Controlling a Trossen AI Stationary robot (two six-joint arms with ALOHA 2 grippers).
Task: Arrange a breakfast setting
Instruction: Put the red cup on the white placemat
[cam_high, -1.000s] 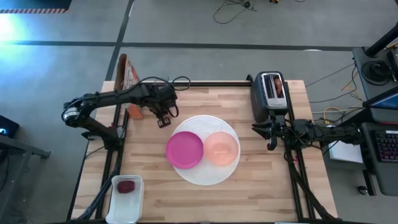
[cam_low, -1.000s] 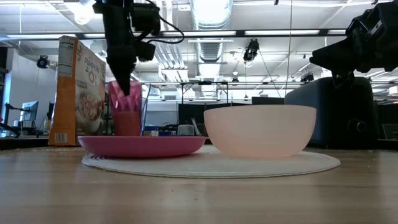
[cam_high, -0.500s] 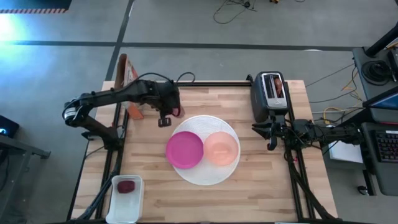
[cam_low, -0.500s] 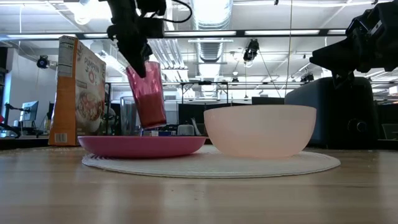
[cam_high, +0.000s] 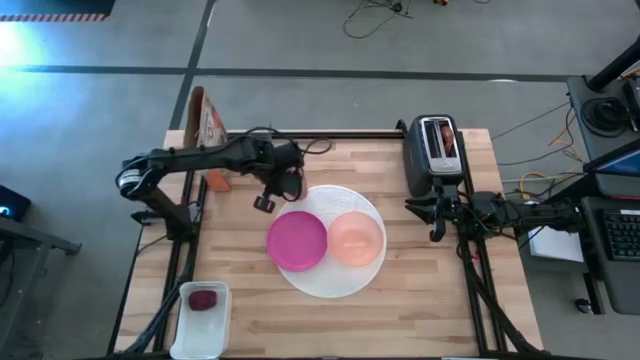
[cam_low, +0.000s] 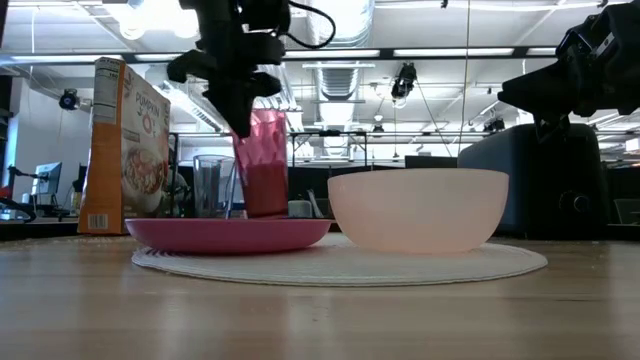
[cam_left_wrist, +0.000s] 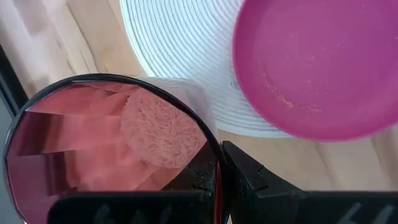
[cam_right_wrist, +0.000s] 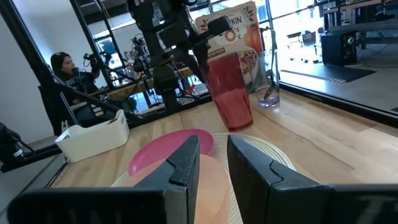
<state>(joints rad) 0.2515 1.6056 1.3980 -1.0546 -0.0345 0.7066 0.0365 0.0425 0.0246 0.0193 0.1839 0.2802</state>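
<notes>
One slip and my left gripper, clamped on the tumbler rim, drops it near the white plate; right gripper, slightly apart, waits by the toaster

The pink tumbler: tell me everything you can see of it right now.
The tumbler is translucent pink, faceted, and looks like plastic, with a dark rim and nothing visible inside. The left tool grips it by the rim, one finger inside and one outside. It hangs slightly tilted above the table, not touching it, near the white plate's edge behind the magenta plate, with the clear glass beside it.
</notes>
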